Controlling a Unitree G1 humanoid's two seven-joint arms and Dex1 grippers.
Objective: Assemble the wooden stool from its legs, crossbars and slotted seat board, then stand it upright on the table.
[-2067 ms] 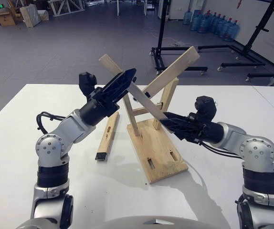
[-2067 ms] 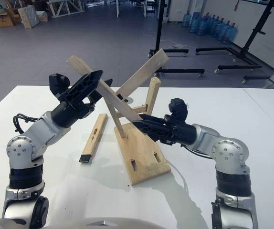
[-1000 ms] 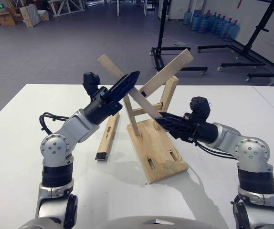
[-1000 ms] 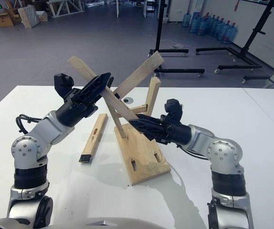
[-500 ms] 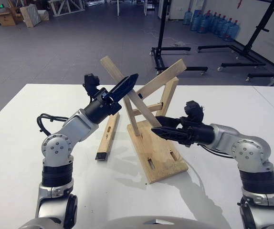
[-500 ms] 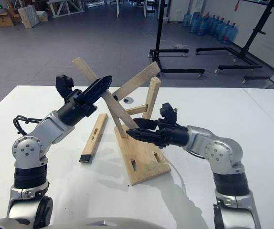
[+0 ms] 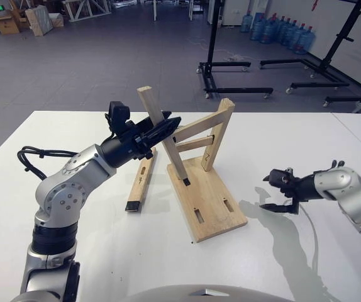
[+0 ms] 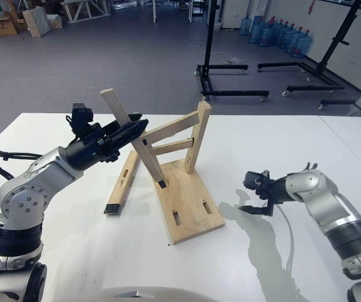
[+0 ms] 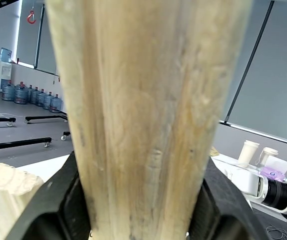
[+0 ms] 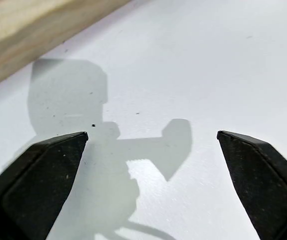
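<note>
The slotted seat board point(image 7: 215, 201) lies flat on the white table point(image 7: 306, 251). My left gripper point(image 7: 168, 126) is shut on a wooden leg point(image 7: 168, 141) that slants steeply, its dark lower end hanging above the board. That leg point(image 9: 143, 115) passes between the black fingers point(image 9: 63, 200) in the left wrist view. A second leg point(image 7: 218, 135) stands on the board's far end, with one crossbar point(image 7: 192, 145) running from it and another fixed to the held leg. Another leg point(image 7: 141, 179) lies loose to the board's left. Right of the board, my right gripper point(image 7: 263, 192) hangs open and empty just above the table; its gripper point(image 10: 151, 134) faces the board's corner point(image 10: 33, 30).
A black cable point(image 7: 33, 157) loops off my left arm over the table's left part. Beyond the table's far edge is an open floor with black metal racks point(image 7: 231, 66) and water bottles point(image 7: 287, 34). Bare tabletop stretches in front of and right of the board.
My right gripper let go of the leg's lower end, opened and drew back to the right. My left gripper swung the leg more upright, its end now above the board; the long bar dropped lower.
</note>
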